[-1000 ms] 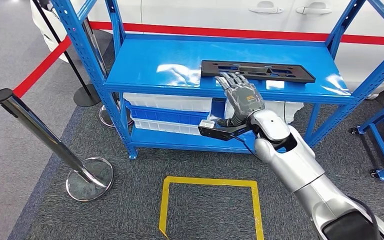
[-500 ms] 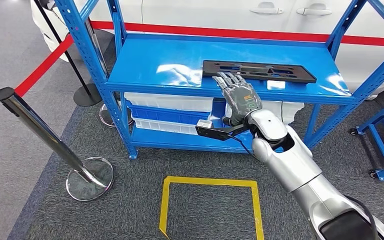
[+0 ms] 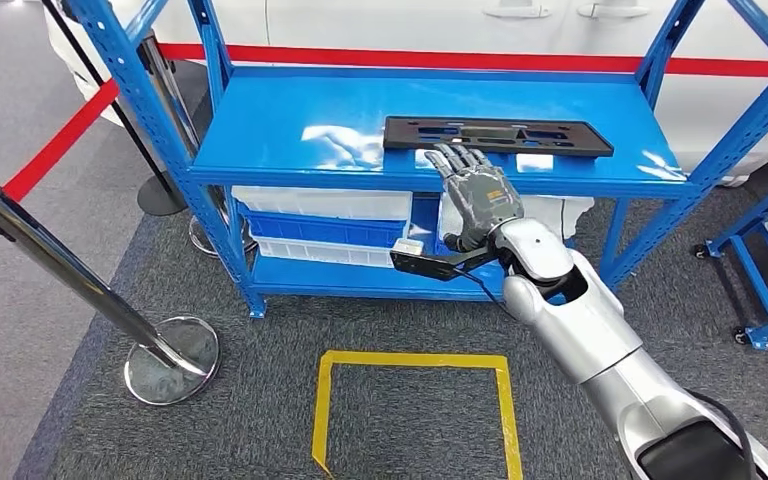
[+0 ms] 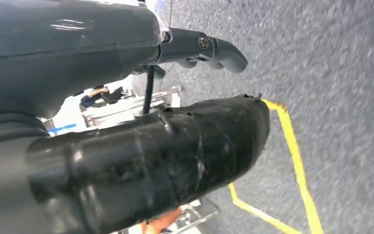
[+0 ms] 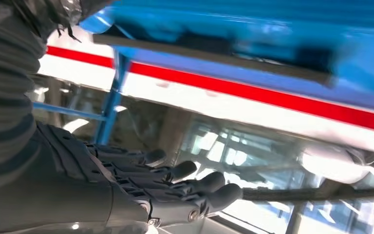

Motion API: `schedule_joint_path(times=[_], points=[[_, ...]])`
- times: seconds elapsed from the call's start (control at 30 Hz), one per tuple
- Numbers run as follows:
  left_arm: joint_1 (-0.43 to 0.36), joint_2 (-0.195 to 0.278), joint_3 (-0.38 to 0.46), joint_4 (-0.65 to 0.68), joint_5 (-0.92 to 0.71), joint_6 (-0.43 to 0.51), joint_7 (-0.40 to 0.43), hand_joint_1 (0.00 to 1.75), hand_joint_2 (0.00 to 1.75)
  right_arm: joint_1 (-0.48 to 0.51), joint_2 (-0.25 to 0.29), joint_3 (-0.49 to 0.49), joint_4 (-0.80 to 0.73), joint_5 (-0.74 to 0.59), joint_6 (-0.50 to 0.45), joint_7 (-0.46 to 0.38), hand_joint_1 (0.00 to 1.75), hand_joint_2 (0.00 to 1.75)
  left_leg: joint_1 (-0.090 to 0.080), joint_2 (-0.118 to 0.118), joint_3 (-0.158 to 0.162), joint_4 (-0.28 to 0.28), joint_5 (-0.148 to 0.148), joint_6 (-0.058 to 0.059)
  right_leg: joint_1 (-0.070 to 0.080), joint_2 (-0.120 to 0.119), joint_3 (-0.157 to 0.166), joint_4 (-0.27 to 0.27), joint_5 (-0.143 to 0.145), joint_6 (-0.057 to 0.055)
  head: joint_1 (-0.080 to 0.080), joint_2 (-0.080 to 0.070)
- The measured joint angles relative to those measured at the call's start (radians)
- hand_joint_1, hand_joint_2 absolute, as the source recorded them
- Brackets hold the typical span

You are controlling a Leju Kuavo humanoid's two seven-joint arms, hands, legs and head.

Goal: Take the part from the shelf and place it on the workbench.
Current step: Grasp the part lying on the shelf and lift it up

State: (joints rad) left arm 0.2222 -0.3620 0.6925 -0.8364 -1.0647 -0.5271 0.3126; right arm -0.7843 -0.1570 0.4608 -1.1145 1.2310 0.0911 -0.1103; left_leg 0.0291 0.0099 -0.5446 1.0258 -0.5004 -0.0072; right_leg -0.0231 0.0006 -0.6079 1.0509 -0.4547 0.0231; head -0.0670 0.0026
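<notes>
Change: the whole head view has shifted a little since a moment ago, so the camera has moved; the right hand [image 3: 480, 195] stays raised at the shelf's front edge, and the part has not moved on the shelf.
Stanchion: a chrome post with a black cap and round base [image 3: 80, 290] stands on the grey carpet at the left, a red belt [image 3: 60, 140] running from it toward the shelf.
Floor mark: a yellow taped square outline [image 3: 415, 400] lies on the carpet before the shelf.
Shelf: a blue metal shelving unit [image 3: 280, 130] with a glossy top board; white and blue plastic bins [image 3: 330, 225] sit on its lower level.
Part: a long flat black plastic panel with cut-outs [image 3: 495, 135] lies flat on the top board, toward its right front.
Right hand: fingers [image 3: 455, 160] spread and holding nothing, tips just short of the part's near edge.
Left hand: open and holding nothing.
Behind: a white car body with a red barrier belt in front of it.
</notes>
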Motion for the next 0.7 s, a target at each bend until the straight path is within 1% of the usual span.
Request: schedule_joint_path(times=[0.03,0.07,0.1,0.17,0.2,0.23,0.27,0.3,0.33,0.37,0.4,0.43,0.47,0.5,0.53,0.57,0.6,0.63,0.67,0.7], points=[[0.0,0.0,0.0,0.0,0.0,0.0,0.0,0.0,0.0,-0.001,0.0,0.0,0.0,0.0,0.0,0.0,0.0,1.75,0.001,0.0,-0.003,0.007,-0.006,-0.004,-0.001,0.001,0.001,-0.002,0.001,-0.008,0.0,0.0],[0.0,0.0,0.0,0.0,0.0,0.0,0.0,0.0,0.0,-0.003,0.001,0.0,0.0,0.0,0.0,0.001,0.0,1.75,0.003,0.0,-0.012,0.028,-0.021,-0.006,-0.002,0.001,0.003,-0.005,0.002,-0.017,0.0,0.0],[0.0,0.0,0.0,0.0,0.0,0.0,0.0,0.0,0.0,-0.004,0.002,0.0,0.0,0.0,0.0,0.001,0.0,1.75,0.003,-0.001,-0.034,0.073,-0.046,-0.008,-0.003,0.001,0.005,-0.008,0.003,-0.025,0.0,0.0],[0.001,0.001,-0.001,0.0,0.0,0.0,0.0,0.0,0.0,-0.003,0.005,0.0,0.0,0.0,0.0,0.001,0.0,1.75,0.002,-0.002,-0.1,0.204,-0.102,-0.008,0.002,0.002,0.005,-0.009,0.002,-0.034,0.0,0.0],[0.001,0.001,-0.001,0.0,0.0,0.0,0.0,0.0,0.0,-0.001,0.005,0.0,0.0,0.0,0.0,0.001,0.0,1.75,0.001,-0.002,-0.132,0.26,-0.116,-0.007,0.005,0.002,0.005,-0.008,0.001,-0.036,0.0,0.0],[0.001,0.001,-0.001,0.0,0.0,0.0,0.0,0.0,0.0,0.0,0.006,0.0,0.0,0.0,0.0,0.001,0.0,1.75,0.0,-0.003,-0.149,0.284,-0.112,-0.006,0.008,0.003,0.005,-0.007,0.0,-0.037,0.0,0.0],[0.002,0.001,-0.001,0.0,-0.001,0.0,0.0,0.0,0.0,0.0,0.006,0.0,0.0,0.0,0.0,0.001,0.0,1.75,0.0,-0.003,-0.148,0.271,-0.088,-0.003,0.01,0.004,0.006,-0.005,-0.001,-0.038,0.0,0.0],[0.002,0.001,-0.001,0.0,-0.001,0.0,0.0,0.0,0.0,0.0,0.006,0.0,0.0,0.0,0.0,0.001,0.0,1.75,-0.001,-0.003,-0.13,0.222,-0.05,0.001,0.011,0.005,0.007,-0.003,-0.003,-0.038,0.0,0.0],[0.002,0.001,-0.001,0.0,-0.001,0.0,0.0,0.0,0.0,0.0,0.007,0.0,0.0,0.0,0.0,0.001,0.0,1.75,-0.002,-0.005,-0.103,0.155,-0.014,0.007,0.011,0.007,0.008,-0.001,-0.005,-0.037,0.0,0.0],[0.002,0.001,-0.001,0.0,-0.001,0.0,0.0,0.0,0.0,-0.001,0.007,0.0,0.0,0.0,0.0,0.001,0.0,1.75,-0.004,-0.007,-0.077,0.093,0.012,0.011,0.013,0.008,0.008,0.003,-0.007,-0.035,0.0,0.0],[0.002,0.001,-0.001,0.0,-0.001,0.0,0.0,0.0,0.0,-0.002,0.008,0.0,0.0,0.0,0.0,0.001,0.0,1.75,-0.006,-0.009,-0.058,0.051,0.024,0.014,0.014,0.009,0.006,0.004,-0.008,-0.031,0.0,0.0],[0.002,0.001,-0.001,0.0,-0.001,0.0,0.0,0.0,0.0,-0.002,0.008,0.0,0.0,0.0,0.0,0.001,0.0,1.75,-0.009,-0.011,-0.05,0.029,0.026,0.017,0.015,0.01,0.004,0.005,-0.008,-0.026,0.0,0.0],[0.002,0.002,-0.002,0.0,-0.002,0.0,0.0,0.0,0.0,-0.002,0.008,0.0,0.0,0.0,0.0,0.001,0.0,1.75,-0.012,-0.011,-0.048,0.024,0.024,0.018,0.016,0.011,0.003,0.003,-0.006,-0.021,0.0,0.0],[0.002,0.001,-0.002,0.0,-0.002,0.0,0.0,0.0,0.0,-0.002,0.008,0.0,0.0,0.0,0.0,0.001,0.0,1.75,-0.011,-0.011,-0.047,0.021,0.027,0.022,0.015,0.012,0.003,0.001,-0.004,-0.015,0.0,0.0],[0.003,0.001,-0.002,-0.001,-0.002,0.0,0.0,0.0,0.0,-0.002,0.008,0.0,0.0,0.0,0.0,0.001,0.0,1.75,-0.01,-0.01,-0.046,0.015,0.031,0.026,0.014,0.011,0.003,0.002,-0.007,-0.011,0.0,0.0],[0.003,0.0,-0.003,-0.001,-0.002,0.0,0.0,0.0,0.0,-0.004,0.007,0.0,0.0,0.0,0.0,0.001,0.0,1.75,-0.007,-0.008,-0.043,0.009,0.035,0.032,0.013,0.01,-0.002,0.016,-0.018,-0.006,0.001,0.0],[0.003,0.0,-0.003,-0.002,-0.002,0.0,0.0,0.0,0.0,-0.005,0.007,0.0,0.0,0.0,0.0,0.001,0.0,1.75,-0.005,-0.006,-0.041,0.004,0.038,0.038,0.012,0.009,-0.017,0.049,-0.04,-0.002,0.001,0.0],[0.003,0.0,-0.003,-0.002,-0.002,0.0,0.0,0.0,0.0,-0.005,0.007,0.0,0.0,0.0,0.0,0.001,0.0,1.75,-0.005,-0.004,-0.04,0.001,0.04,0.04,0.01,0.007,-0.04,0.101,-0.07,0.002,0.001,0.0],[0.002,0.0,-0.003,-0.002,-0.002,0.0,0.0,0.0,0.0,-0.004,0.007,0.0,0.0,0.0,0.0,0.001,0.0,1.75,-0.005,-0.003,-0.041,0.001,0.04,0.042,0.009,0.006,-0.07,0.165,-0.101,0.006,0.001,0.0],[0.002,0.0,-0.003,-0.002,-0.002,0.0,0.0,0.0,0.0,-0.002,0.007,0.0,0.001,0.0,0.0,0.0,0.0,1.75,-0.006,-0.002,-0.041,0.001,0.04,0.043,0.009,0.005,-0.097,0.222,-0.122,0.01,0.001,0.0]])
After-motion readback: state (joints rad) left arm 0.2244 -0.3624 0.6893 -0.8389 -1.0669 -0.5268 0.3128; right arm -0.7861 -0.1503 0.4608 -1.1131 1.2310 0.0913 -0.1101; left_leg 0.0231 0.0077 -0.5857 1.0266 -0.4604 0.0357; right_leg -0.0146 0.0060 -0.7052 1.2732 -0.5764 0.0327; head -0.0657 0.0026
